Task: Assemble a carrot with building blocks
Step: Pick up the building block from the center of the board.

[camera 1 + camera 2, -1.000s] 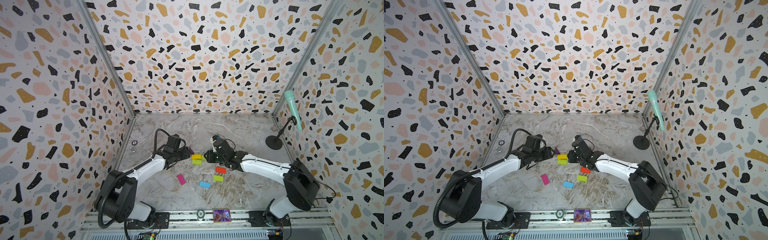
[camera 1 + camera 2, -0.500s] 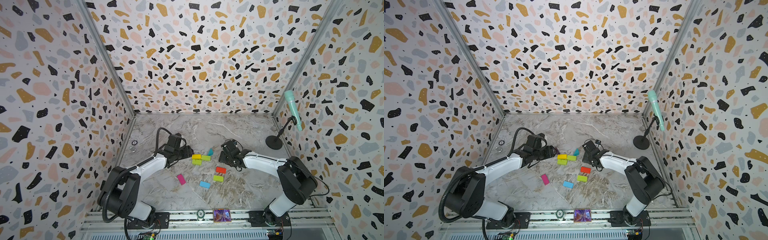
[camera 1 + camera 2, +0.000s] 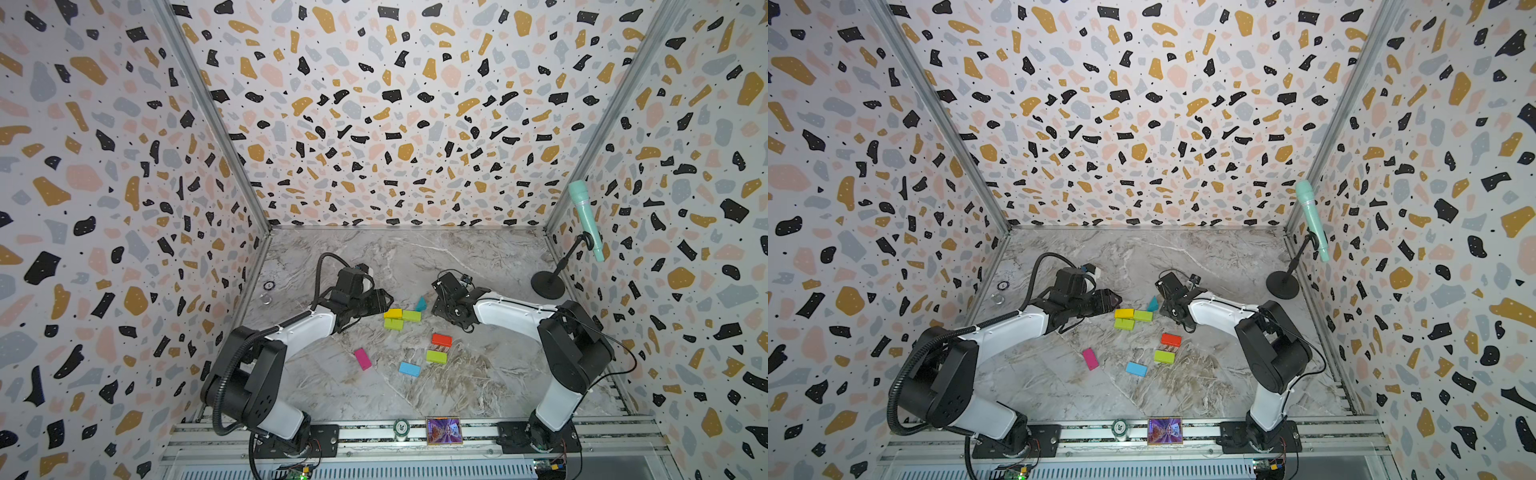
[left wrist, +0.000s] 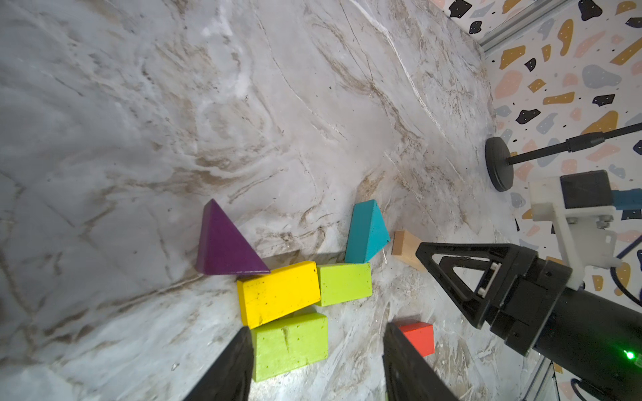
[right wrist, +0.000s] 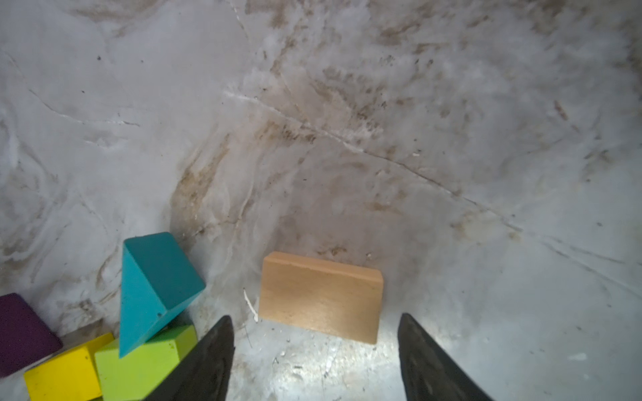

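Spread, empty: left end effector (image 4: 317, 328) by a lime brick (image 4: 290, 347), right end effector (image 5: 315, 316) facing the tan brick (image 5: 321, 298).

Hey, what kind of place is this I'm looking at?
Probably a robot test booth, not a home: speckled panel walls box in a marble-look table, the left arm and right arm are mounted on a metal rail, and a microphone stands nearby.

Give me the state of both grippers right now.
Left gripper: open, holding nothing.
Right gripper: open, holding nothing; the tan block lies just ahead of it.
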